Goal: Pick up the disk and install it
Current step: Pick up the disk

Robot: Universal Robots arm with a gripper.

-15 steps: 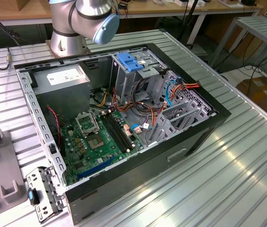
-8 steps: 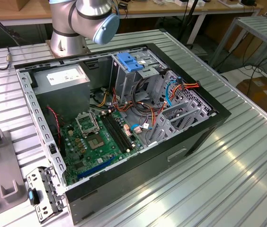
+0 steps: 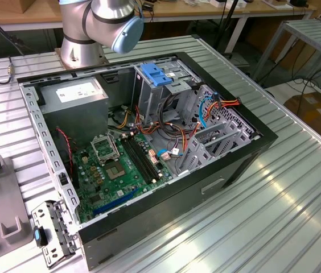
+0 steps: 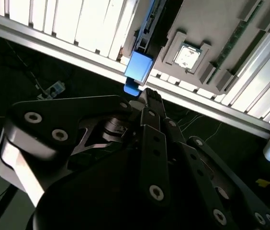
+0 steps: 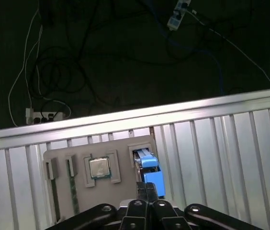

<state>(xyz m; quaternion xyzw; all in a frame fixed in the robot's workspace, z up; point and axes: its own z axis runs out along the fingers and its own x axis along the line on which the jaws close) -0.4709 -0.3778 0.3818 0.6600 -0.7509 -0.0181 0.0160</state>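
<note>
The gripper (image 5: 147,188) is right at the disk (image 5: 153,178). Its two black fingers look pressed together, with nothing between them. I think this is the very start of the job, the reaching part. The disk has not been picked up yet.

The disk stands on its thin edge in a slot of a grey tray (image 5: 101,199). Its blue side faces the gripper. It sits straight ahead of the fingertips, just past them and very close. I cannot tell if they touch. A small square chip (image 5: 99,167) lies in the same tray, near the disk. The tray rests on the ribbed metal table (image 5: 221,158), close to the table's edge.

To grab the disk, I think the fingers must be apart, with one on each flat side.

In the exterior view, the open computer case (image 3: 251,142) sits in the middle of the table. The blue latch (image 3: 157,74) on its metal cage is at about twelve o'clock inside the case.
</note>
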